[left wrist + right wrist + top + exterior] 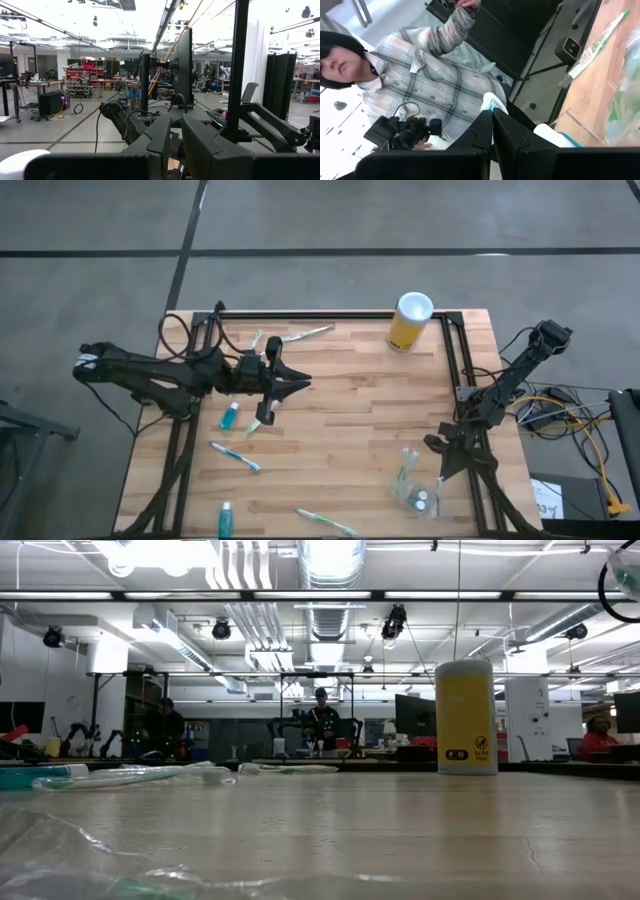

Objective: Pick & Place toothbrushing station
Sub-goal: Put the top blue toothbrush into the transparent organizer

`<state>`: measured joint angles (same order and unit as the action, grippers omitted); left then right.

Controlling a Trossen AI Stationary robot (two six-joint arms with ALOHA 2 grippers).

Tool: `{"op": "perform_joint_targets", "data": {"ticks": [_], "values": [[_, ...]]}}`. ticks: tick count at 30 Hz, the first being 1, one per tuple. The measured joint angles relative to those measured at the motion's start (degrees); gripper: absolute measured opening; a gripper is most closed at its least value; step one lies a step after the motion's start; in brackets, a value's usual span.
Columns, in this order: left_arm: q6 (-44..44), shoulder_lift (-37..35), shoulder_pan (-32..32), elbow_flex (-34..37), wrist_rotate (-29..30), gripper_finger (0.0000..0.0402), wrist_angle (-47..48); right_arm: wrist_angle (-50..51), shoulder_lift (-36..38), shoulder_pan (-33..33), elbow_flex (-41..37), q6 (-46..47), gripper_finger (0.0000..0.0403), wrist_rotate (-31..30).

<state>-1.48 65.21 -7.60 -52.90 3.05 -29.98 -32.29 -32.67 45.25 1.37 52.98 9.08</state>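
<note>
The clear plastic bag lies at the near right, with a white-green toothbrush (404, 470) and white-capped tubes (424, 500) in or by it. It also shows in the right wrist view (622, 95). Other toothbrushes (262, 416) (235, 455) (325, 522) (305, 333) and teal tubes (229, 416) (226, 520) lie flat on the wood. My left gripper (290, 380) is slightly open and empty above the left half, pointing level toward the right (176, 137). My right gripper (443, 465) is shut (492, 130) beside the bag, at the table's right edge. My right gripper's shut fingers (482, 132) show a small white-and-teal thing (492, 102) just past their tips. I cannot tell whether they touch it.
A tall yellow cylinder with a white top (410, 322) stands at the far right (466, 718). Black frame rails (455, 370) run along the table's sides. A person in a plaid shirt (425, 85) stands close to the table near my right arm. Cables (560, 420) lie off the right edge.
</note>
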Motion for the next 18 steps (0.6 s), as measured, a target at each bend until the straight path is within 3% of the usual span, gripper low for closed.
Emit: {"op": "perform_joint_targets", "data": {"ticks": [18], "values": [[-0.5,0.0,0.0,0.0,0.0,0.0053,0.0,1.2,-0.1,0.0,0.0,3.6,0.0009,0.4]]}}
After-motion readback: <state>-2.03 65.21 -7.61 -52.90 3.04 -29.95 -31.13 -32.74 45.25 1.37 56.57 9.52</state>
